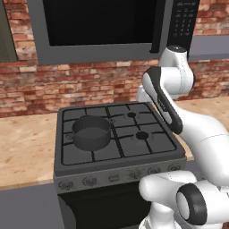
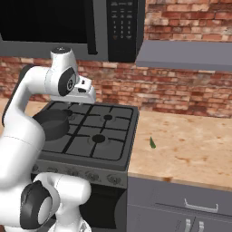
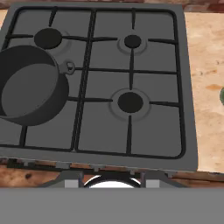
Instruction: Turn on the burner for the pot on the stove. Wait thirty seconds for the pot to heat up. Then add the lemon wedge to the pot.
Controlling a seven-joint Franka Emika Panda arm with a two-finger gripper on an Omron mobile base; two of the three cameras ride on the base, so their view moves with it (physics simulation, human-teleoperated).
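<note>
Left base view, stove: we're looking at the stove (image 1: 120, 147) dead ahead, black grates on top and the row of knobs (image 1: 123, 176) along its front panel.
Left base view, pot: the pot (image 1: 91, 133) sits on the front-left burner, open top, looks empty from here.
Left base view, arm: it bends up over the stove's right side, wrist up near the microwave (image 1: 112, 27), and we can't see the fingers from this side.
Left base view, surroundings: wood-look counter (image 1: 27, 147) on both sides, brick wall behind.

Right base view, lemon wedge: the lemon wedge (image 2: 152, 143) is lying on the counter just right of the stove, well apart from the pot and looking dark green here.
Right base view, gripper: the hand hangs above the back-left part of the stove, but we honestly can't tell if the fingers are open or closed.
Right base view, pot: partly hidden behind the arm, much of its dark body showing.

Hand view, stove: straight down on the three uncovered burners, none with a visible flame.
Hand view, pot: at the left edge, partly cut off, one small side handle (image 3: 68, 67) pointing toward the middle.
Hand view, gripper: the gripper (image 3: 111, 179) tips barely poke in at the bottom, nothing between them that we can see.
</note>
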